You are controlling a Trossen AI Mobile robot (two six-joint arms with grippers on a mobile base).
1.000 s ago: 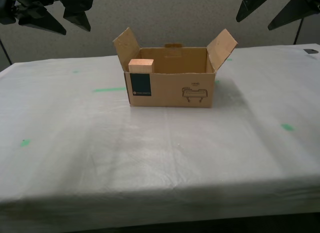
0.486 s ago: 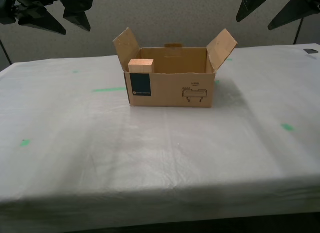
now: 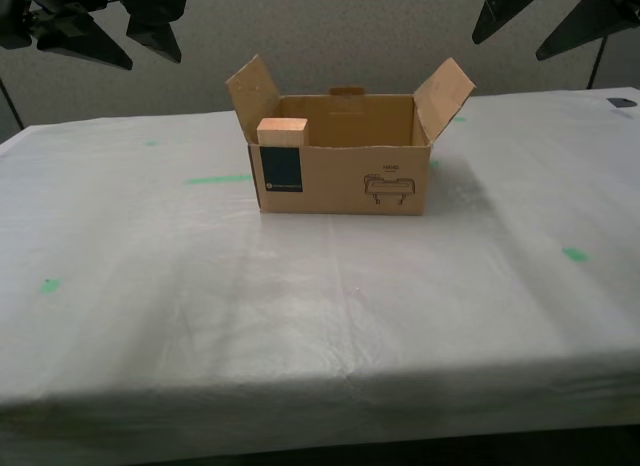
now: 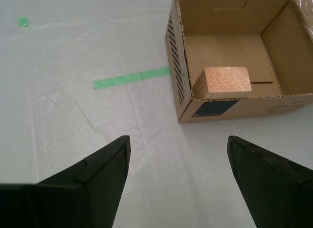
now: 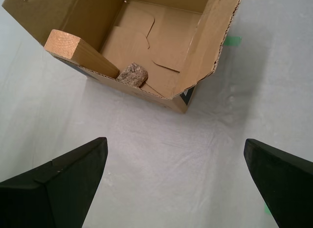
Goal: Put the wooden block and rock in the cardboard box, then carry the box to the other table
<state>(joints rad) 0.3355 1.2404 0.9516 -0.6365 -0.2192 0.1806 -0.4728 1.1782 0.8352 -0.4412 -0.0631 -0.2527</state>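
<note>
You're looking at a wide counter (image 3: 300,326) under a pale grey-white, slightly wrinkled cover, filling most of the exterior view, with a plain grey wall behind it along the top of the frame. Green tape marks are scattered on the cover: a long strip (image 3: 217,179) left of centre, a small one (image 3: 50,285) at the left and another (image 3: 574,254) at the right.

The counter's near edge runs across the bottom of the exterior view, and the whole lower half of the cover lies bare. There is open cover on both sides of the box too.

The cardboard box (image 3: 340,181) sits upper centre in the exterior view, side flaps raised, navy label at its front left. The wooden block (image 3: 282,132) stands inside at the front left corner, poking above the front wall. In the first wrist view you can see the rock (image 5: 132,75) lying on the box floor against the front wall, just beside the block.

Your first hand (image 5: 181,181) hangs above the cover short of the box, fingers spread wide, gripping nothing. Your second hand (image 4: 178,176) is the same: wide apart and empty, well clear of the box.
</note>
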